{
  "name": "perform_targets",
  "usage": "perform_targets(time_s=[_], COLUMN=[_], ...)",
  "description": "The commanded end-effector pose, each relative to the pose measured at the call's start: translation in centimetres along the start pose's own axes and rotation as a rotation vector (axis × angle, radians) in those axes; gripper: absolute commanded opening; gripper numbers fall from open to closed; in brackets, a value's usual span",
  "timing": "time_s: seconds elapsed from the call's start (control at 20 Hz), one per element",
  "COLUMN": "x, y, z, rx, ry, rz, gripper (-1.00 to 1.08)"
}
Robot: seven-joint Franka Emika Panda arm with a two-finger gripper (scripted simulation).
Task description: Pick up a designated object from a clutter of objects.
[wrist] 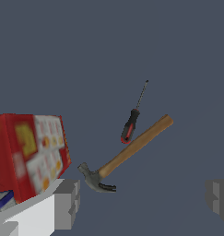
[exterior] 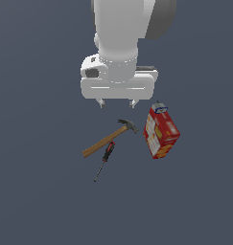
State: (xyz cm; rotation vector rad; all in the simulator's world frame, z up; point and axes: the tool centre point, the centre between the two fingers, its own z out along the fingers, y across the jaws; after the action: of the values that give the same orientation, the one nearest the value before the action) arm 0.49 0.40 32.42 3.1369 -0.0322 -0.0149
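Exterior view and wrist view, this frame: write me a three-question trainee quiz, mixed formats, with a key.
1. True or false: the gripper is shut on the screwdriver.
2. Which lies nearest the screwdriver's handle: A) hammer, B) red box?
3. Fill in: the gripper's fingers are ___ and hold nothing.

Key: 1 false; 2 A; 3 open.

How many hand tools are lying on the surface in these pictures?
2. The screwdriver lies nearest the exterior view's bottom, its handle end beside the hammer handle. The hammer lies diagonally, its head towards the red box. A grey and blue item at the red box's end seems partly hidden.
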Motion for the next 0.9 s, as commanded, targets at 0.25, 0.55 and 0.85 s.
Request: perform_targets(time_s=[0.25,0.55,0.85], x=[-0.3,-0.6,-0.4], y=[-1.6,-2.9,-2.8], z=[0.5,1.0,1.4], rx=[0.007,0.014,0.014], ry=[-0.013,-0.023,-0.023], rz=[-0.039,-0.07,-0.064], gripper=[1.0,1.0,1.0])
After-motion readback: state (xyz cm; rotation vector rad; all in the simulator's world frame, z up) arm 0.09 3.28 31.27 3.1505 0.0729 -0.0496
